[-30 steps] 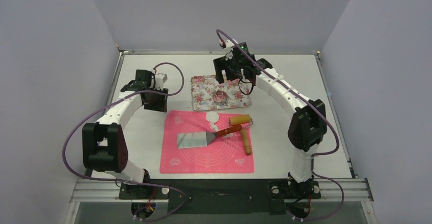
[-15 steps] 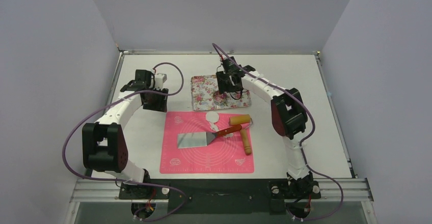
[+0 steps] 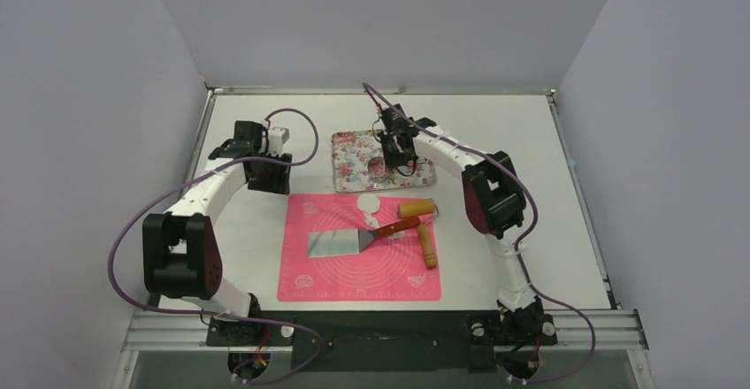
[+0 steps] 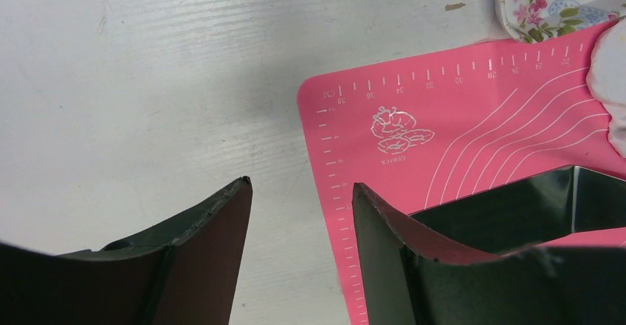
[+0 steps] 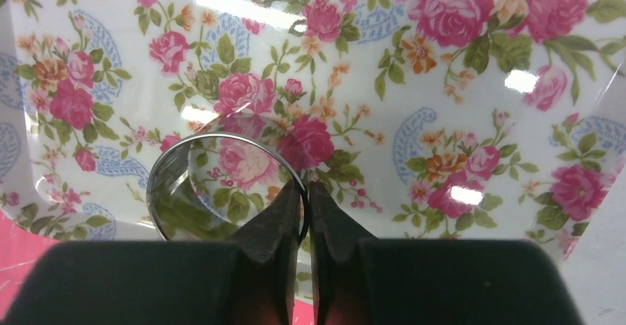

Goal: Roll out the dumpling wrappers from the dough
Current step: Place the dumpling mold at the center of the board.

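Observation:
One dumpling wrapper (image 3: pixel 368 204), a small round white disc, lies at the far edge of the pink mat (image 3: pixel 354 274); it also shows in the left wrist view as the wrapper (image 4: pixel 610 63) at the right edge. Small white dough scraps (image 3: pixel 372 221) lie just nearer. On the floral tray (image 3: pixel 349 170) stands a metal ring cutter (image 3: pixel 380 170). My right gripper (image 5: pixel 305 192) is shut on the wall of the ring cutter (image 5: pixel 159 192), one finger inside, one outside. Left of the mat, my left gripper (image 4: pixel 301 185) hangs open and empty over bare table.
A spatula with a steel blade (image 3: pixel 334 244) and red handle (image 3: pixel 397 226) lies on the mat. A rolling pin (image 3: pixel 417 208) with a wooden handle (image 3: pixel 428 247) rests at the mat's right edge. The spatula blade (image 4: pixel 509 210) sits close to my left fingers.
The right arm came down over the tray and its jaws closed onto the ring cutter's wall. The left arm stayed in place.

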`<state>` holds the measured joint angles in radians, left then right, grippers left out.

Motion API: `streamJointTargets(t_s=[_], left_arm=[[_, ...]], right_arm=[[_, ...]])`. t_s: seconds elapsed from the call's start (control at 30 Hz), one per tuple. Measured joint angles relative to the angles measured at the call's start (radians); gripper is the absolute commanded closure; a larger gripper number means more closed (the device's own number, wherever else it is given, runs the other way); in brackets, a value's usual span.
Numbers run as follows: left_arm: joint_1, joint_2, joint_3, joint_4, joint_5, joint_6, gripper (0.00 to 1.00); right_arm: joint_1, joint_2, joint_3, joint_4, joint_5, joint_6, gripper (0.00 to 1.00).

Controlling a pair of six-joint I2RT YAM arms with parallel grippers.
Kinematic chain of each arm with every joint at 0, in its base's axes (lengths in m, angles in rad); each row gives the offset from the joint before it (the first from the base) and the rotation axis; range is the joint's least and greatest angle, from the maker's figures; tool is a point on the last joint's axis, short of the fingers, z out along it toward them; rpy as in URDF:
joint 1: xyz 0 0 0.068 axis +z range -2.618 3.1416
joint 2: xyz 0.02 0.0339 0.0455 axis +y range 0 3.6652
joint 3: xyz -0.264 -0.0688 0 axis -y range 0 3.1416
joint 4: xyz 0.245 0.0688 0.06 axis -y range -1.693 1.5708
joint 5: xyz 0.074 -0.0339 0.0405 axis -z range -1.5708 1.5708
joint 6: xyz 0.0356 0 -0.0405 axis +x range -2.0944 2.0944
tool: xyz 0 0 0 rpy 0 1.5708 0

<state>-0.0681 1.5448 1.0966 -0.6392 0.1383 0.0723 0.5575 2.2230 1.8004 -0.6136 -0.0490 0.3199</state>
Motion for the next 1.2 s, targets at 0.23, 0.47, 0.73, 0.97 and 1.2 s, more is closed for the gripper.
streamJointTargets(t_s=[0.23,0.47,0.73,0.97,1.2], left_arm=[[0.0,0.0,0.0,0.0,0.0,0.001,0.49],[0.0,0.0,0.0,0.0,-0.003,0.003,0.49],[0.0,0.0,0.0,0.0,-0.002,0.01,0.49],[0.0,0.0,0.0,0.0,0.001,0.012,0.49],[0.002,0.0,0.0,0.0,0.001,0.015,0.49]], right_arm=[[0.0,-0.012,0.005,-0.016,0.04,-0.002,1.0],[-0.095,-0.33,-0.189,0.013,0.105,0.019,1.0],[-0.388,-0.612,-0.578,0.063,0.228,0.077,0.98],[-0.392,-0.528,-0.691,0.023,0.217,0.106,0.7],[-0.386,-0.546,-0.673,0.012,0.182,0.095,0.46]])
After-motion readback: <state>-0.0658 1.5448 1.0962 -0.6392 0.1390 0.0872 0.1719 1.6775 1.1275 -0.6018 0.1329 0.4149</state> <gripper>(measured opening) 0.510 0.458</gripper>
